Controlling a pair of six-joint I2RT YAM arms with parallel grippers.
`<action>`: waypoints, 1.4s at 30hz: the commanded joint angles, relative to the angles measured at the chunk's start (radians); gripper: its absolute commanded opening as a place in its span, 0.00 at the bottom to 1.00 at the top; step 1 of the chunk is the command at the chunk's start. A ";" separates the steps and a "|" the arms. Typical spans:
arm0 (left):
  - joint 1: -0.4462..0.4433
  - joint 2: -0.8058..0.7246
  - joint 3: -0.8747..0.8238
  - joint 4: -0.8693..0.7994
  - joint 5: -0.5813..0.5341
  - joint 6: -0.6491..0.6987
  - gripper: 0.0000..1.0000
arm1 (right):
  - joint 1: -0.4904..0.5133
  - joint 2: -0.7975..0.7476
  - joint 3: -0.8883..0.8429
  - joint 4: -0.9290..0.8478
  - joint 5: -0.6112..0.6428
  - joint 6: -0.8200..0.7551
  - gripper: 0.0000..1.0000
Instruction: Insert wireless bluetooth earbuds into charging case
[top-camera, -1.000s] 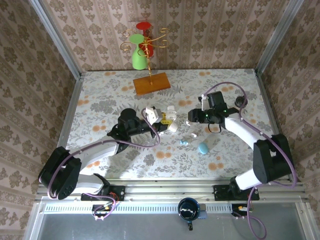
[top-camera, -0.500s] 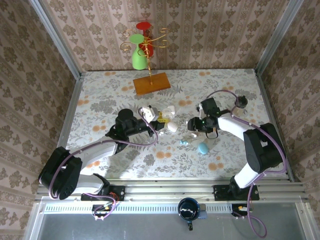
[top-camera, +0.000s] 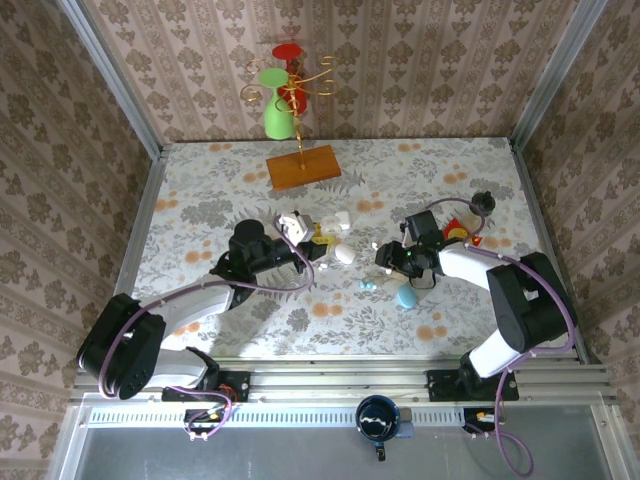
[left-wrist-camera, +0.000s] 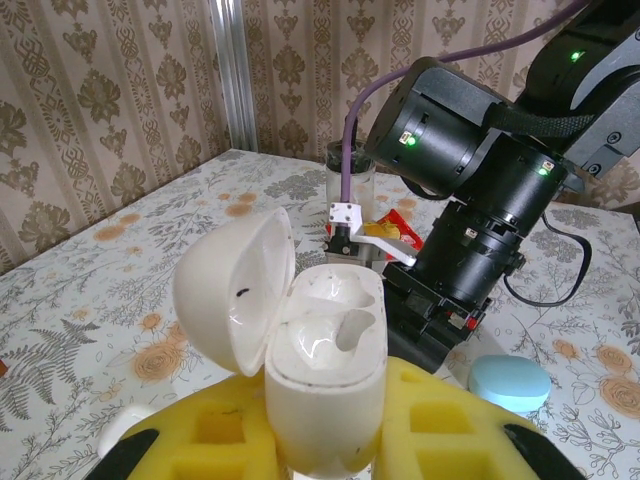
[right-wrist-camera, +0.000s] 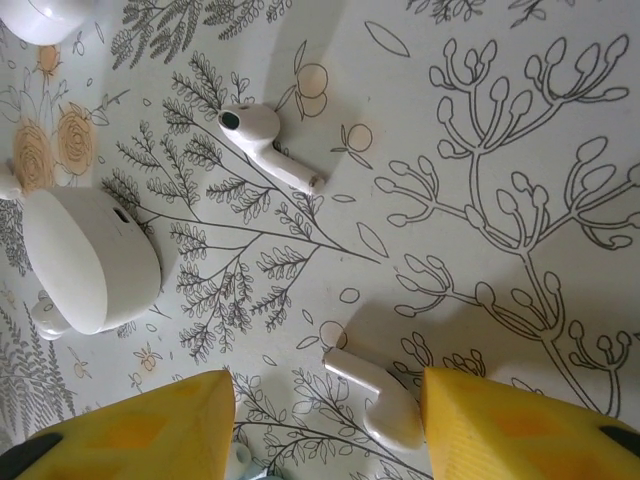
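Note:
My left gripper (left-wrist-camera: 325, 445) is shut on an open white charging case (left-wrist-camera: 325, 390), which stands upright between the yellow fingers with its lid (left-wrist-camera: 235, 300) swung left and both sockets empty. From above, this gripper (top-camera: 310, 238) sits left of the table's middle. My right gripper (right-wrist-camera: 325, 405) is open and low over the table, straddling a white earbud (right-wrist-camera: 378, 402) that lies close to the right finger (right-wrist-camera: 520, 430). A second white earbud (right-wrist-camera: 265, 140) lies farther ahead. In the top view the right gripper (top-camera: 390, 262) is just right of the case.
A closed white case (right-wrist-camera: 90, 260) lies left of the right gripper, and another white piece (right-wrist-camera: 40, 12) sits at the top left corner. A pale blue case (top-camera: 406, 296) and small blue buds (top-camera: 368, 286) lie near the right gripper. A wooden stand (top-camera: 303, 166) is at the back.
My right gripper has swung nearer and come down over the white earbud, its jaws slightly narrower. The left gripper with the case has drifted a little left.

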 joint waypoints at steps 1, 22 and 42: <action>0.009 -0.008 -0.007 0.039 -0.004 -0.017 0.07 | 0.005 0.002 0.069 -0.064 0.062 -0.058 0.54; 0.116 0.003 -0.186 0.242 0.011 -0.086 0.07 | 0.104 0.504 0.947 -1.005 0.309 -0.687 0.54; 0.126 0.019 -0.222 0.267 0.008 -0.070 0.07 | 0.154 0.815 1.316 -1.232 0.406 -0.711 0.40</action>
